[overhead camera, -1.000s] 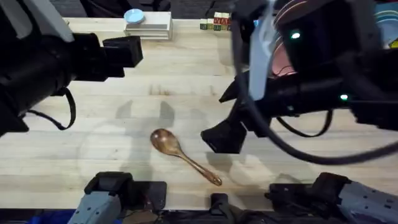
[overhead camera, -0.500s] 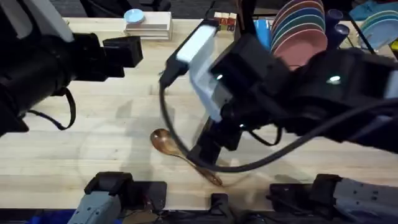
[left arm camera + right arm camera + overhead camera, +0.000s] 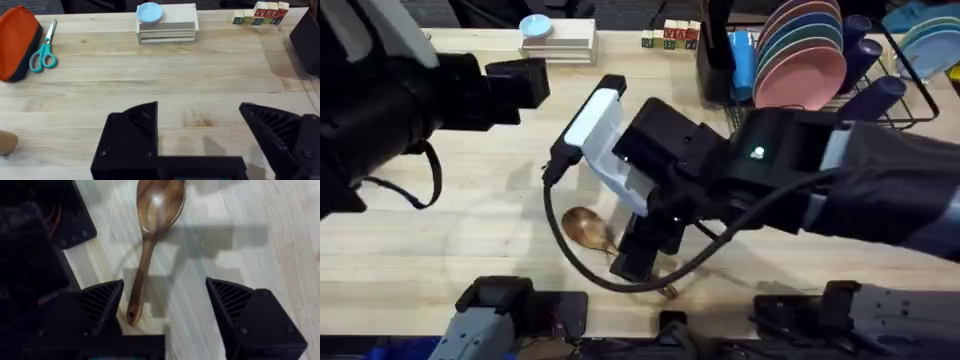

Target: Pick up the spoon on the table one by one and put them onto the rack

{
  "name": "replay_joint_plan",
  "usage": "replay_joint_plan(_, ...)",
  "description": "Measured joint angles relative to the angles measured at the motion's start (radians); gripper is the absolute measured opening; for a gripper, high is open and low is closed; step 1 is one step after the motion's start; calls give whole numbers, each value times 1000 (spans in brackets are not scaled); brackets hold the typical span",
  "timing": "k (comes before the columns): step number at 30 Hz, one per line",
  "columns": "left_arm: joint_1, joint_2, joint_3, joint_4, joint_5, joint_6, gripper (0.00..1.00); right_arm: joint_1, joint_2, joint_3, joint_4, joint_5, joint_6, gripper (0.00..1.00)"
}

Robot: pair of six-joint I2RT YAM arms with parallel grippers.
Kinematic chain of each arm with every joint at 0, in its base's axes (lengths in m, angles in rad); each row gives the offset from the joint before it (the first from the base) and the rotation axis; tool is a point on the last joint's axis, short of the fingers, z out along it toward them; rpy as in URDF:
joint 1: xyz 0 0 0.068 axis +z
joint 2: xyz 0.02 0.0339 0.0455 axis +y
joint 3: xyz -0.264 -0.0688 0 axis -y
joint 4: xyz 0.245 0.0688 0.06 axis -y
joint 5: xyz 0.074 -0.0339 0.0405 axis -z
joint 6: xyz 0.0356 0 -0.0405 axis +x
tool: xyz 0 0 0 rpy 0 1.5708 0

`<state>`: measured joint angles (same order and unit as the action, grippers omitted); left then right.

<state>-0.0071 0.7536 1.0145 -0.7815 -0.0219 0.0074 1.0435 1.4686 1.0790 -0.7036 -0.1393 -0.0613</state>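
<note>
Brown spoon (image 3: 586,229) handle partly hidden by right gripper (image 3: 165,305), jaws spread, left gripper (image 3: 200,132) jaws spread.

spoon (image 3: 156,210): glossy dark brown | table (image 3: 500,200): pale planks | rack (image 3: 910,95): black wire | scissors (image 3: 44,50): teal handles

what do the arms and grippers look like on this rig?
Both arms are black with loose black cables. The right arm carries a white wrist block and green status lights. The right gripper and left gripper both have black fingers with ribbed inner faces.
</note>
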Motion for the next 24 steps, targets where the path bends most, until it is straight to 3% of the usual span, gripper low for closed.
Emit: replay_joint_plan(24,0,0,0,0,0,0,993,27,72,2,79,55,-47,993)
